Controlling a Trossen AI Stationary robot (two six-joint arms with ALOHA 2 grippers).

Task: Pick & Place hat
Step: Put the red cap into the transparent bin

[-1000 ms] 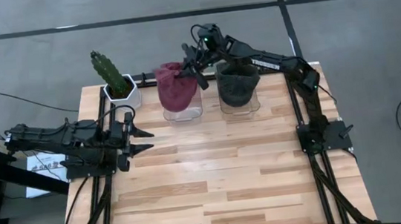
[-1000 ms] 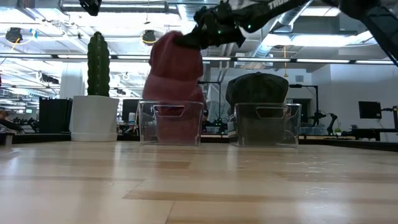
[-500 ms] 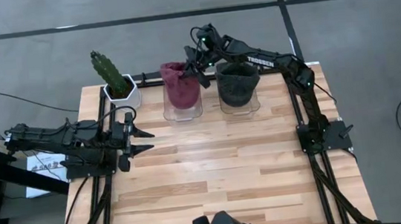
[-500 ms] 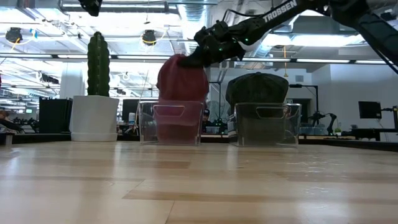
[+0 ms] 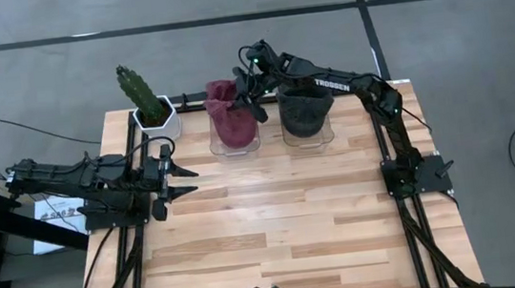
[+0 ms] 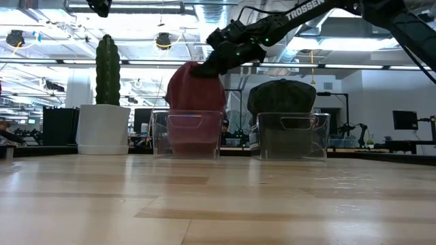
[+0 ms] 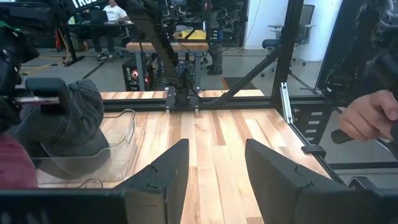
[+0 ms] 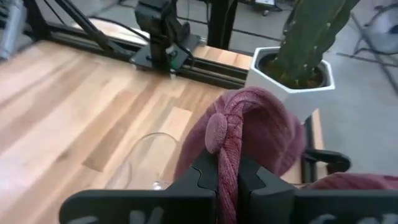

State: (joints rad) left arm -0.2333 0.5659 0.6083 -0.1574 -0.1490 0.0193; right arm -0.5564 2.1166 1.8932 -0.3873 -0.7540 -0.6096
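Observation:
A dark red knit hat (image 5: 229, 115) sits in the left clear bin (image 6: 187, 135) at the table's far side; it also shows in the low view (image 6: 195, 95). My right gripper (image 5: 246, 91) is shut on a fold of it, above the bin. A dark grey hat (image 5: 305, 107) fills the right clear bin (image 6: 294, 135). My left gripper (image 5: 187, 180) is open and empty at the table's left side. My right gripper pinches a bunched fold of the red hat's knit (image 8: 225, 155) between its two fingers, at the hat's top. The fingers slant down from the table's right. The hat hangs below the fingers, and its lower part rests inside the left bin.
A cactus in a white pot (image 5: 152, 112) stands at the far left, beside the left bin. In the left wrist view, a person's hand (image 7: 367, 118) shows beyond the table's edge. The near half of the wooden table (image 5: 285, 227) holds no objects.
My right gripper has gone down with the red hat. The hat has sunk into the left bin and bunched up, lower than before.

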